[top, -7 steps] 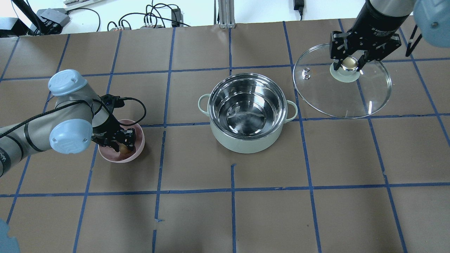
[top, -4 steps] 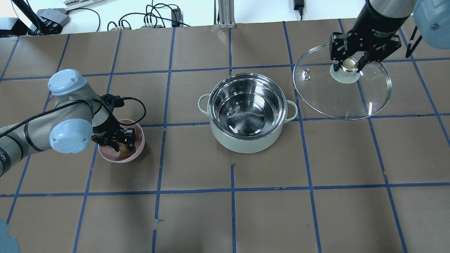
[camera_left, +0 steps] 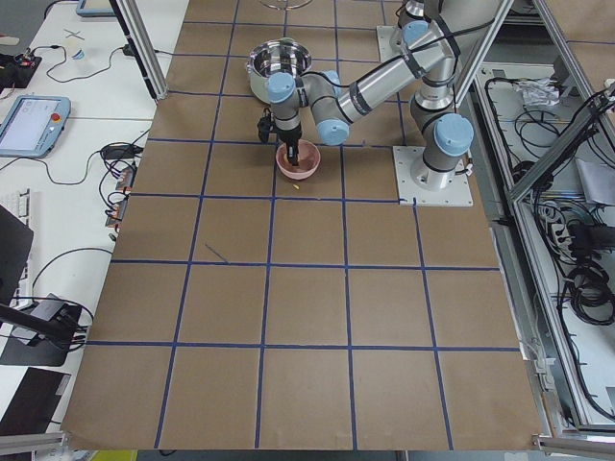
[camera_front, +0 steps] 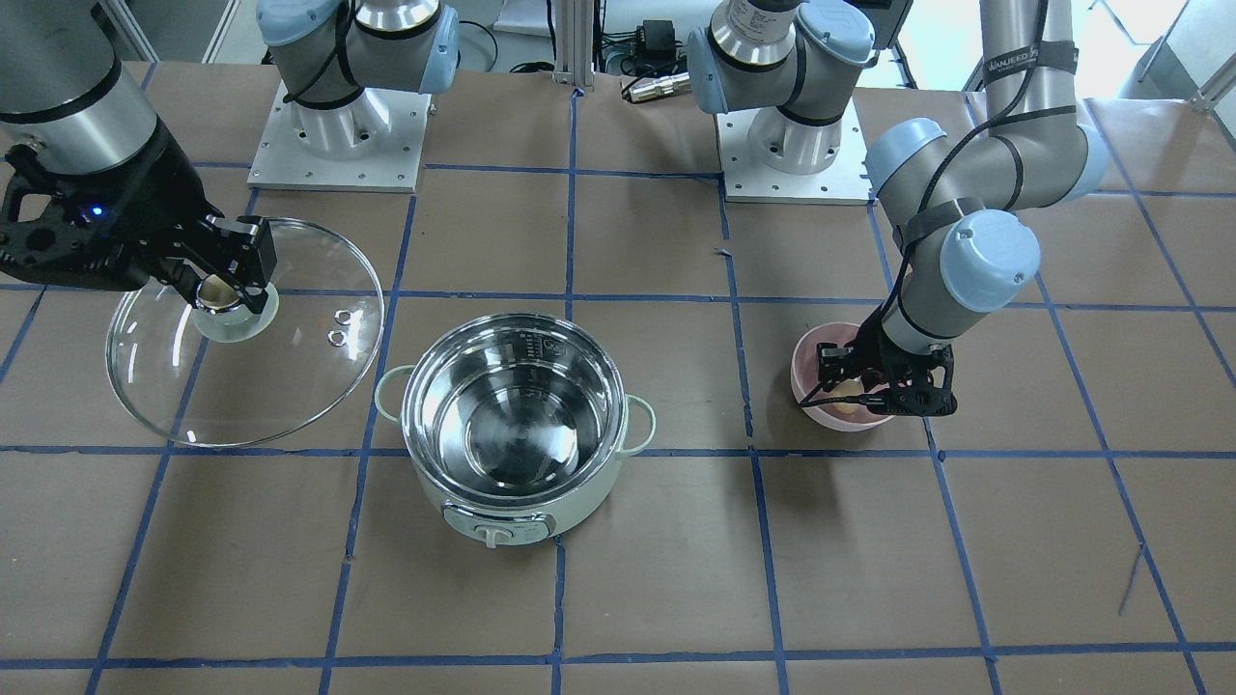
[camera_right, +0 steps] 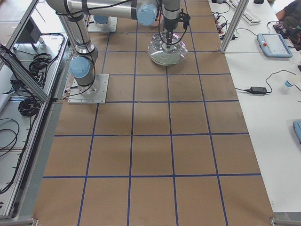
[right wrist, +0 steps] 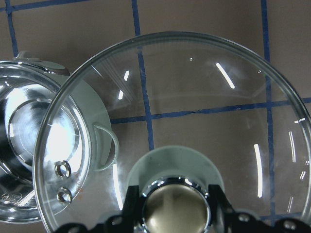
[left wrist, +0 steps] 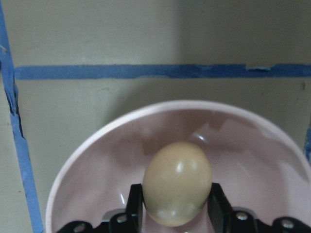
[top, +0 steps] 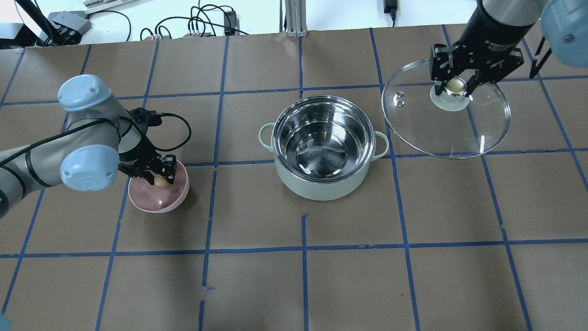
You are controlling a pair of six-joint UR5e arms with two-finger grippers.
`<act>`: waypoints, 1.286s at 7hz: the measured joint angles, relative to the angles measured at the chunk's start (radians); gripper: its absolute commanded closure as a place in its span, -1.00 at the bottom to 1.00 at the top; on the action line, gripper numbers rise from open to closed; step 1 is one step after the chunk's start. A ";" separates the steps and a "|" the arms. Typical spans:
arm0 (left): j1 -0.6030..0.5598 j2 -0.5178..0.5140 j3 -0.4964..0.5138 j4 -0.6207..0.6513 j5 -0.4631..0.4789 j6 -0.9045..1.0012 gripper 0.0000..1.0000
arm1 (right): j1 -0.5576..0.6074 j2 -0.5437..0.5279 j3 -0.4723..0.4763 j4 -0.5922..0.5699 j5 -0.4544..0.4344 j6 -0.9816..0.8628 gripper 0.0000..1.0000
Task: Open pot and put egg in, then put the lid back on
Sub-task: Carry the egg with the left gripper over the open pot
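Observation:
The mint-green pot point(top: 321, 187) stands open in the middle of the table, its steel inside bare; it also shows in the front view point(camera_front: 502, 507). My left gripper point(top: 159, 180) is shut on the light-brown egg point(left wrist: 177, 182) and holds it just above the pink bowl point(top: 158, 203). The egg point(camera_front: 848, 390) also shows in the front view. My right gripper point(top: 456, 85) is shut on the beige knob point(right wrist: 175, 209) of the glass lid point(top: 459, 131). It holds the lid off the table, to the right of the pot. The lid point(camera_front: 241, 386) hangs left of the pot in the front view.
The pink bowl point(left wrist: 97, 160) sits on the brown paper with blue tape lines, left of the pot. The pot's control panel point(camera_front: 497, 529) faces away from the robot. Cables lie beyond the table's far edge point(top: 202, 23).
My left gripper has risen with the egg, up out of the bowl's bottom and slightly toward the far side. My right gripper has kept the lid at the same height.

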 measured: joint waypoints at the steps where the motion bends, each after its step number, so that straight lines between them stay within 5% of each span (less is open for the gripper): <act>1: -0.037 0.027 0.038 -0.046 0.003 -0.020 0.69 | 0.000 -0.002 0.001 0.000 0.001 0.002 0.66; 4: -0.212 0.042 0.275 -0.210 -0.004 -0.206 0.77 | 0.000 -0.008 0.009 0.000 0.001 0.005 0.66; 9: -0.475 -0.142 0.584 -0.154 -0.068 -0.474 0.98 | -0.010 -0.010 0.004 -0.005 -0.009 -0.007 0.67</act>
